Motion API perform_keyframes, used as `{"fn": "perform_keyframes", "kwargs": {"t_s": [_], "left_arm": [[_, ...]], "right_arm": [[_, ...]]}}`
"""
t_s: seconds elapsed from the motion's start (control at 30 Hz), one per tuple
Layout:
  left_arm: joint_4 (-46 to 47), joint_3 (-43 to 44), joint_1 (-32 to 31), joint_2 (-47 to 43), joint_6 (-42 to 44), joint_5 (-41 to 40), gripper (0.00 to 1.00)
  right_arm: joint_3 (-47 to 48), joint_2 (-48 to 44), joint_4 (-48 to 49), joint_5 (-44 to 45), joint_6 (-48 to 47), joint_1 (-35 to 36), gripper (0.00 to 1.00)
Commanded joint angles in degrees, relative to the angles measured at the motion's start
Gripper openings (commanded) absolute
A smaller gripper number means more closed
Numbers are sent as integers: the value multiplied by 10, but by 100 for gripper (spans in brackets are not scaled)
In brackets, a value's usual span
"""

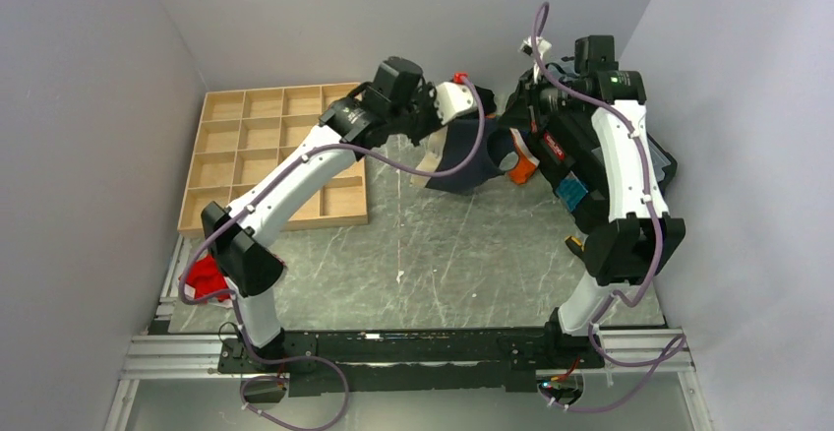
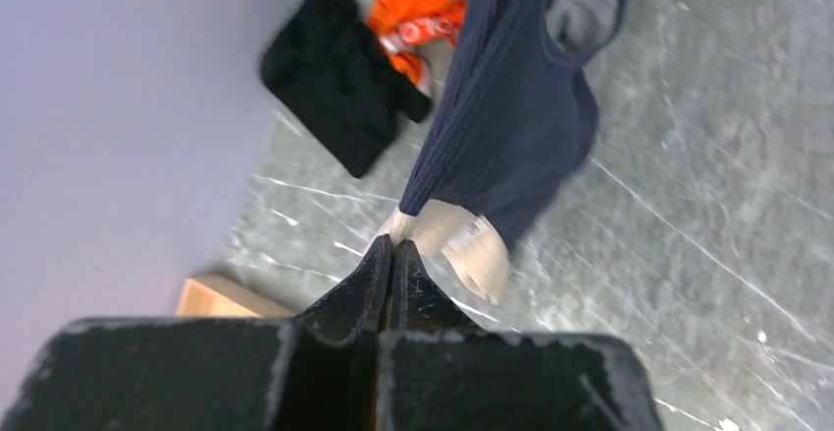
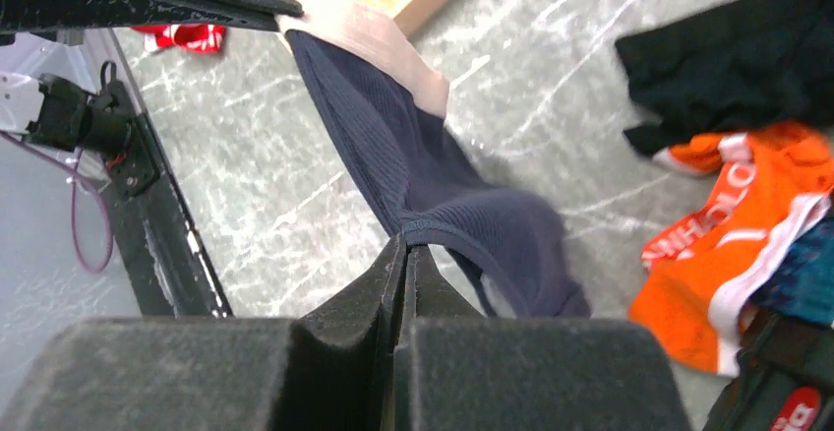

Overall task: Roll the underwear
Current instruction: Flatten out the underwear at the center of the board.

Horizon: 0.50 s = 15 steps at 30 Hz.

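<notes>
Navy underwear (image 1: pixel 462 163) with a beige waistband hangs above the table between my two grippers at the back middle. My left gripper (image 1: pixel 429 160) is shut on the beige waistband (image 2: pixel 462 239); in the left wrist view the gripper (image 2: pixel 391 244) pinches its corner and the navy cloth (image 2: pixel 511 126) stretches away. My right gripper (image 1: pixel 504 146) is shut on the hem of a leg opening; in the right wrist view the gripper (image 3: pixel 405 239) grips the navy edge (image 3: pixel 433 180), and the cloth runs up to the waistband (image 3: pixel 364 37).
A wooden tray with several compartments (image 1: pixel 266 146) lies at the back left. Orange underwear (image 3: pixel 728 234) and black underwear (image 3: pixel 738 57) lie at the back right. A red garment (image 1: pixel 208 278) lies at the left table edge. Grey walls stand close around.
</notes>
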Motion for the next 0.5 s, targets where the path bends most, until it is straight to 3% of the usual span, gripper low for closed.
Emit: {"fn": "perform_keyframes", "kwargs": {"t_s": [0.0,0.3,0.47], "left_arm": [[-30,57,7,-22,-1,-31,0],[-24,-50,-5,-140,-37,3,0],[-22,-147,-83,-225,-23,-36,0]], "right_arm": [[59,-10,-15,4,47,24,0],[-22,-94,-16,19,27,77,0],[-111,-186,-11,33,2,119,0]]}}
